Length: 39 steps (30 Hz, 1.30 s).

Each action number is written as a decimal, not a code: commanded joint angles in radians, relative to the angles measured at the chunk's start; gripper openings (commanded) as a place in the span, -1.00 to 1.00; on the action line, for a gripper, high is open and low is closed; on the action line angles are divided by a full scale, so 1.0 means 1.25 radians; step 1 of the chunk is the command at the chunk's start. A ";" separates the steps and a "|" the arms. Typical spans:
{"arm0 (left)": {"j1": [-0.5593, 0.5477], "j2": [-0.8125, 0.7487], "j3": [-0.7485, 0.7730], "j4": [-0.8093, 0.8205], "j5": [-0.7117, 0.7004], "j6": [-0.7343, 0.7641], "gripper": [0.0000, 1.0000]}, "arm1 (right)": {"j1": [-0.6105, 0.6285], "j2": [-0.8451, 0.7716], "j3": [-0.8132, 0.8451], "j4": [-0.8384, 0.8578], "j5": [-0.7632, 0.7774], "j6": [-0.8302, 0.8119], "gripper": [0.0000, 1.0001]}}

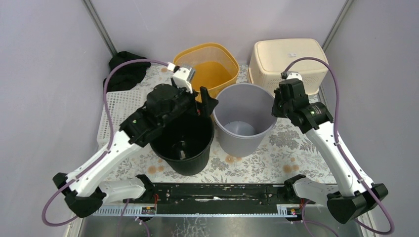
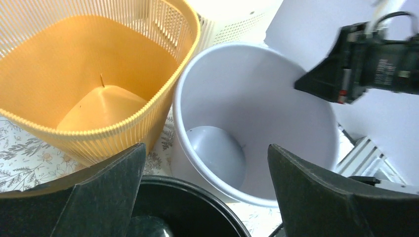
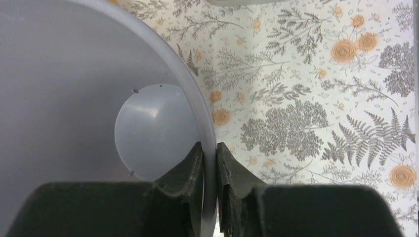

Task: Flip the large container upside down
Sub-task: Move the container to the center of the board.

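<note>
The large container, a grey plastic bin [image 1: 242,140], stands upright and open-topped on the flowered tablecloth at the table's middle. My right gripper [image 1: 275,111] is shut on its right rim. In the right wrist view one finger of this gripper [image 3: 209,144] is inside the grey wall [image 3: 74,98] and the other outside, pinching it. My left gripper [image 1: 205,101] hangs open above the gap between the black bucket and the grey bin [image 2: 257,108], holding nothing; in the left wrist view this gripper [image 2: 206,148] shows its fingers wide apart.
A black bucket [image 1: 183,158] stands upright just left of the grey bin, under my left arm. An orange slatted basket [image 1: 207,64] sits behind, a cream basket [image 1: 289,57] upside down at the back right. A black cloth [image 1: 126,69] and a white grid tray [image 1: 116,106] lie left.
</note>
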 commanded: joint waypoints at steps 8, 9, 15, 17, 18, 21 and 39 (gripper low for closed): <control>0.003 -0.236 -0.130 -0.053 0.085 -0.082 1.00 | -0.009 0.202 0.018 0.286 -0.041 0.059 -1.00; 0.004 -0.248 -0.140 -0.061 0.084 -0.087 1.00 | -0.009 0.220 0.021 0.308 -0.049 0.067 -1.00; 0.003 -0.268 -0.156 -0.085 0.086 -0.099 1.00 | -0.010 0.329 0.050 0.438 -0.068 0.108 -1.00; 0.003 -0.266 -0.155 -0.087 0.095 -0.103 1.00 | -0.010 0.361 0.056 0.493 -0.091 0.120 -1.00; 0.004 -0.265 -0.154 -0.087 0.096 -0.105 1.00 | -0.009 0.377 0.061 0.518 -0.105 0.127 -1.00; 0.003 -0.266 -0.154 -0.089 0.095 -0.106 1.00 | -0.010 0.435 0.100 0.561 -0.133 0.140 -1.00; 0.004 -0.239 -0.127 -0.104 0.084 -0.090 1.00 | -0.010 0.667 0.300 0.625 -0.185 0.141 -1.00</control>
